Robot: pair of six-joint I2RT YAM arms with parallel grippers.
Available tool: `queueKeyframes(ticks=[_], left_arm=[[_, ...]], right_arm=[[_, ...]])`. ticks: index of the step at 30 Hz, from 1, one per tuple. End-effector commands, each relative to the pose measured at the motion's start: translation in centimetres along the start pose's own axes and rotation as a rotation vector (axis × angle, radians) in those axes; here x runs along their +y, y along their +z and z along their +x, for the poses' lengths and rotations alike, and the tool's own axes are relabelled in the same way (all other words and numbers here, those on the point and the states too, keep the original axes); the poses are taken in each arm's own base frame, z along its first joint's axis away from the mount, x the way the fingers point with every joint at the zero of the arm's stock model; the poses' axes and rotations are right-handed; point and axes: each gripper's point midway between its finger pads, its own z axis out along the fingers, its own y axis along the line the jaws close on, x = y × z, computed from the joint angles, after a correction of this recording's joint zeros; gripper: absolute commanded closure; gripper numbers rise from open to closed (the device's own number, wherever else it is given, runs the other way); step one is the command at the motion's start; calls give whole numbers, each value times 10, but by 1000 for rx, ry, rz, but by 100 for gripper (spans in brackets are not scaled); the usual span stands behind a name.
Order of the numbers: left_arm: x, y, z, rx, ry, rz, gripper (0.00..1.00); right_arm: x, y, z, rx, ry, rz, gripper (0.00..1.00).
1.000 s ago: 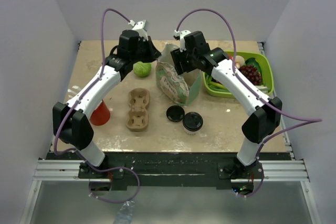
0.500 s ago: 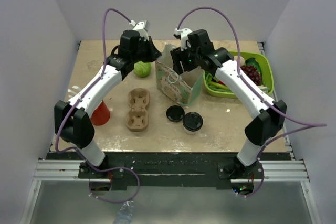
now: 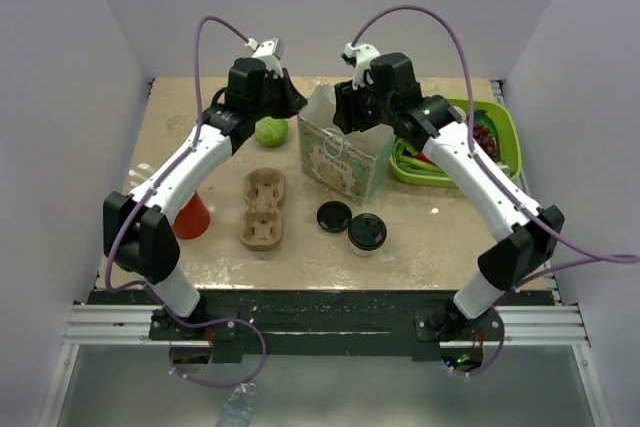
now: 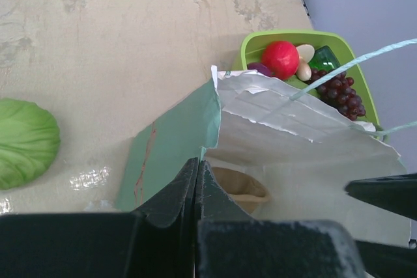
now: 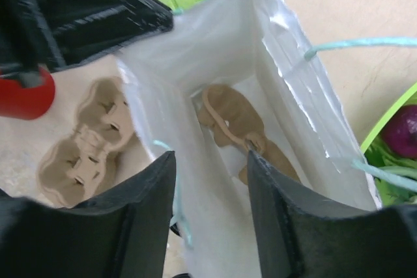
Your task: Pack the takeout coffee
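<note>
Stood upright since a second ago, the green-printed paper bag (image 3: 340, 157) is pinched at its rim by the left fingers (image 4: 179, 190), while the right fingers (image 5: 146, 193) are spread over its mouth — the small white black-lidded paper cup (image 3: 367, 233) is seen on the desk (image 3: 220, 257), near the bag.

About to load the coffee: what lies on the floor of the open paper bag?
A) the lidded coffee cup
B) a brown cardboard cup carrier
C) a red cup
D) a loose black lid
B: the right wrist view looks down into the paper bag and shows a brown cardboard cup carrier on its floor; the lidded coffee cup stands outside it.
</note>
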Motion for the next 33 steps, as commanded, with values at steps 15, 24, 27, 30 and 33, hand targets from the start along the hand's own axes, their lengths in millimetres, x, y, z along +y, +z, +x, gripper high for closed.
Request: queueKeyframes(ticks=[15, 24, 27, 30, 33], left_arm=[[-24, -15, -28, -91, 33, 83, 100], [-27, -13, -24, -78, 37, 107, 100], [-28, -16, -26, -83, 39, 113, 100], [-28, -17, -26, -86, 42, 111, 100], [-28, -18, -26, -85, 41, 105, 100]], right_arm=[[-6, 81, 156, 511, -140, -141, 58], [-11, 106, 203, 657, -140, -162, 59], [-20, 111, 221, 709, -134, -120, 59], [-27, 113, 233, 739, -136, -85, 59], [-36, 115, 244, 765, -140, -39, 59]])
